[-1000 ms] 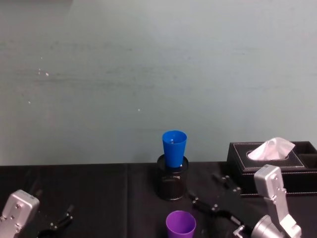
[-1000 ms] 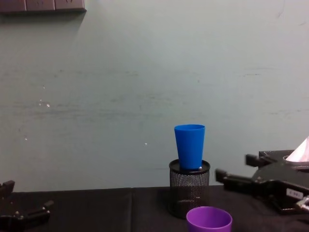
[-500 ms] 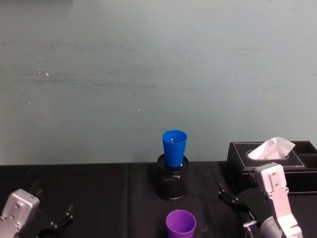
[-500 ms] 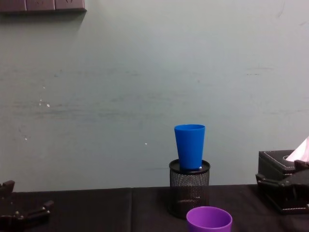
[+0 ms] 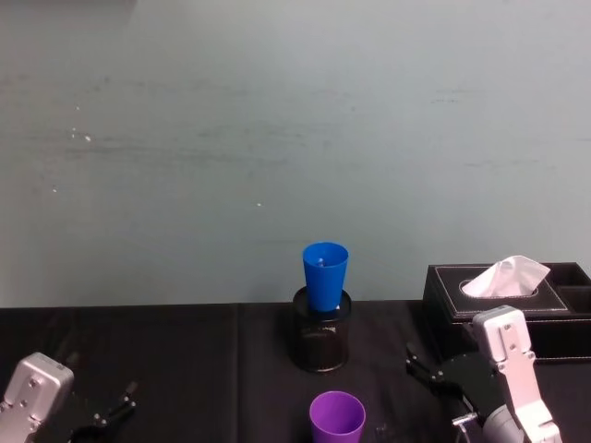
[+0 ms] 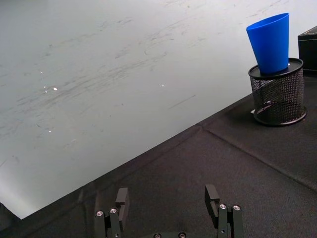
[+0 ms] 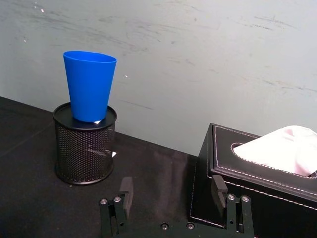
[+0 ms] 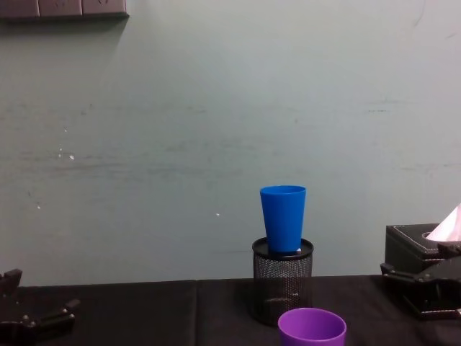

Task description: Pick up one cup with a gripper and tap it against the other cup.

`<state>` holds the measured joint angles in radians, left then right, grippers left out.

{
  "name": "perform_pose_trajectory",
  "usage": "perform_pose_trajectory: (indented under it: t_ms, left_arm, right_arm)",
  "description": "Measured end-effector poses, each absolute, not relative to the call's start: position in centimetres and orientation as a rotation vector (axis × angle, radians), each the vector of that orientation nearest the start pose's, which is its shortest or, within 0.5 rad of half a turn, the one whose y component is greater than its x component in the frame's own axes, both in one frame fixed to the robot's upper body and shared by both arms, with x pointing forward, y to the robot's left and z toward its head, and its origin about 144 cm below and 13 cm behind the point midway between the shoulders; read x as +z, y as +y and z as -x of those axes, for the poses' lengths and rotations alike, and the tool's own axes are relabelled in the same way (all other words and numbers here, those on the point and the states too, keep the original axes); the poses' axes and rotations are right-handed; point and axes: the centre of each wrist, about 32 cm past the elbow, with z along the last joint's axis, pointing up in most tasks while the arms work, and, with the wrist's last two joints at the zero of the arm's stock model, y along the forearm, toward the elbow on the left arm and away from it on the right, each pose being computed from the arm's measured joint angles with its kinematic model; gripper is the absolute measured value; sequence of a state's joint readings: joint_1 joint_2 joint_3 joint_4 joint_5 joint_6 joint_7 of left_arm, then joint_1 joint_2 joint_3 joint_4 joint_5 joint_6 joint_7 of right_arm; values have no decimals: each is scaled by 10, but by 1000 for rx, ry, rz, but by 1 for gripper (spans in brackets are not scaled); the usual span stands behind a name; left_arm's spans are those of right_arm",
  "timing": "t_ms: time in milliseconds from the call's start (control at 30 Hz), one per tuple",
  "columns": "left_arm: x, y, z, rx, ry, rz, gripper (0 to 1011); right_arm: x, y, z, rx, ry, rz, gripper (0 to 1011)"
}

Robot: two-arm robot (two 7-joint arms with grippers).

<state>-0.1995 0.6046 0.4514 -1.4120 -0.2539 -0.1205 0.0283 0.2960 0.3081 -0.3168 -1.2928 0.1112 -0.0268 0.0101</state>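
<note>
The purple cup [image 5: 336, 416] stands upright on the black table at the near middle, also in the chest view [image 8: 311, 328]. The blue cup [image 5: 325, 275] stands upright on the flat top of an upturned black wire-mesh pen holder [image 5: 321, 341] just behind it. My right gripper [image 5: 427, 367] is low, to the right of the purple cup and in front of the tissue box, apart from both cups. Its wrist view shows it [image 7: 172, 191] open and empty, facing the blue cup [image 7: 90, 84]. My left gripper [image 6: 167, 201] rests open at the near left.
A black tissue box [image 5: 508, 300] with white tissue stands at the back right, close behind my right arm. The pale wall runs right behind the pen holder [image 8: 282, 285]. Black tablecloth stretches bare to the left of the cups.
My right gripper has drawn back to the right, away from the purple cup, toward the tissue box. Both cups and the left arm have stayed put.
</note>
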Motion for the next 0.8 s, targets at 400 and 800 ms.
perform_pose_trajectory:
  t_ms: [400, 800]
  left_arm:
    - [1140, 310, -489, 1248, -285, -304, 1000]
    - [1140, 310, -489, 1248, -285, -304, 1000]
  right_arm:
    - [1149, -251, -532, -1339, -192, 218, 1003]
    - [1149, -251, -532, -1341, -191, 218, 1003]
